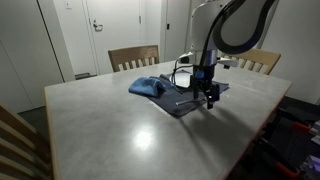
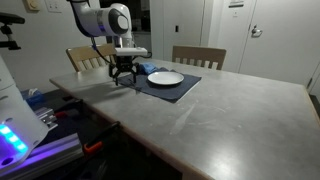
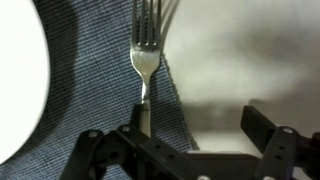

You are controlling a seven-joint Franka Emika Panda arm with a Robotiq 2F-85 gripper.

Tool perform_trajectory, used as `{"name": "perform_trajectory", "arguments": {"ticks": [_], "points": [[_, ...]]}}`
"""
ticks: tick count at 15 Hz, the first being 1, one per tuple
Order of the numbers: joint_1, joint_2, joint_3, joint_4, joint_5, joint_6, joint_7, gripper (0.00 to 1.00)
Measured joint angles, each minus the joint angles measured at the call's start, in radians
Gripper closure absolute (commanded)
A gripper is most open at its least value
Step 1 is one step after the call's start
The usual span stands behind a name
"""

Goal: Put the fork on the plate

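A silver fork (image 3: 145,55) lies on a dark blue placemat (image 3: 95,90), tines pointing away from the wrist camera. Its handle runs down to my gripper's left finger and is hidden below it. A white plate (image 3: 18,80) lies on the mat just left of the fork and also shows in an exterior view (image 2: 165,77). My gripper (image 3: 197,120) is open and low over the mat's edge, with its right finger over bare table. It shows in both exterior views (image 1: 210,95) (image 2: 122,72).
A crumpled blue cloth (image 1: 148,87) lies on the edge of the placemat (image 1: 190,102). Wooden chairs (image 1: 133,57) (image 2: 198,56) stand along the table's far side. Equipment stands beside the table edge (image 2: 20,130).
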Motion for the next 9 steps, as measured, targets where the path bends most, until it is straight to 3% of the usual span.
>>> {"name": "perform_trajectory", "arguments": {"ticks": [9], "points": [[-0.084,-0.004,0.024,0.050,0.060,-0.049,-0.080,0.00]]}}
